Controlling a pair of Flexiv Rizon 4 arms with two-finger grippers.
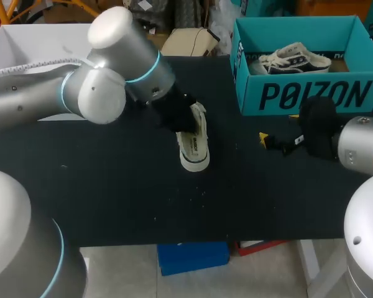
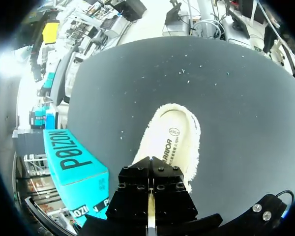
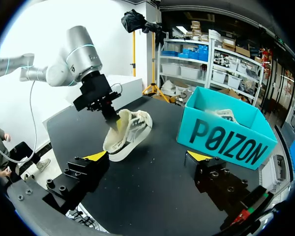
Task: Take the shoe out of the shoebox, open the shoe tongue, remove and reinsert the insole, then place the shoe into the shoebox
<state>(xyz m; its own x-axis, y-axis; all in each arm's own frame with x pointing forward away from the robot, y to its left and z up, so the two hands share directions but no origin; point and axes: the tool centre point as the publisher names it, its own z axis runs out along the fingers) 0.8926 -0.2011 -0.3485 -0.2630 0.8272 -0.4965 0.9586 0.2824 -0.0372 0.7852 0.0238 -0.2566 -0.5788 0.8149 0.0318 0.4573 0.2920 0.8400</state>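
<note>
The insole step looks to be in hand. The left claw point(image 2: 150, 187) is clenched inside the shoe's cream, fleecy-edged opening, toward the toe. The insole lies inside the white canvas shoe point(image 3: 130, 130), which is propped mid-bench point(image 1: 112, 186), left of the teal cardboard shoebox point(image 1: 311, 93) at far right. The right claw point(image 3: 147, 156) hangs released at near right, holding nothing. I cannot tell whether the insole is on its way out or in. Next, the left claw probably needs to open and draw back from the shoe.

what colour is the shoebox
The shoebox is teal with dark lettering; head view shows it best.
</note>
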